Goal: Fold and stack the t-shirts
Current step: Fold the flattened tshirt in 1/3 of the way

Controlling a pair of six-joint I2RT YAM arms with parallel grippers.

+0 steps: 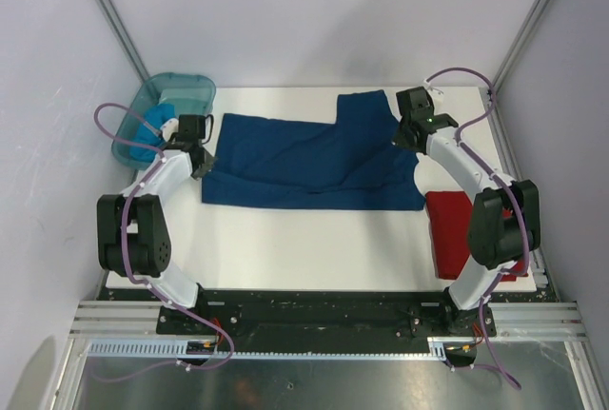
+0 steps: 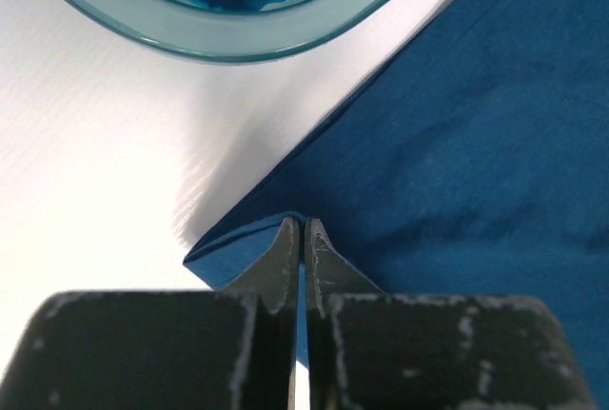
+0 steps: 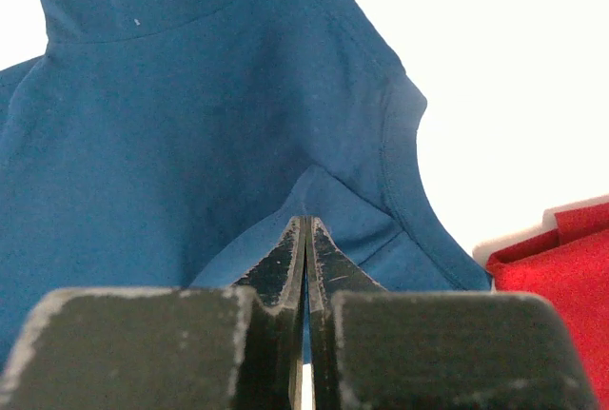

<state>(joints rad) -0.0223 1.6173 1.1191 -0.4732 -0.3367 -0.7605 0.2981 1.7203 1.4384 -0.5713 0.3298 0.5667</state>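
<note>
edges of navy t-shirt (image 1: 314, 158) vanish inside clenched left pincer (image 2: 304, 229) and right pincer (image 3: 305, 229).

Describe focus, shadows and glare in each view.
Top external: evenly lit, sharp, no glare. Left wrist: the blue shirt casts a soft shadow on the table; left tool dark, slightly soft. Right wrist: table overexposed white, shirt stitching crisp, right tool soft.

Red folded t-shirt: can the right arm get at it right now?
Probably not yet. The right gripper is shut on the blue t-shirt, and the red t-shirt lies close in, partly under that arm's elbow.
</note>
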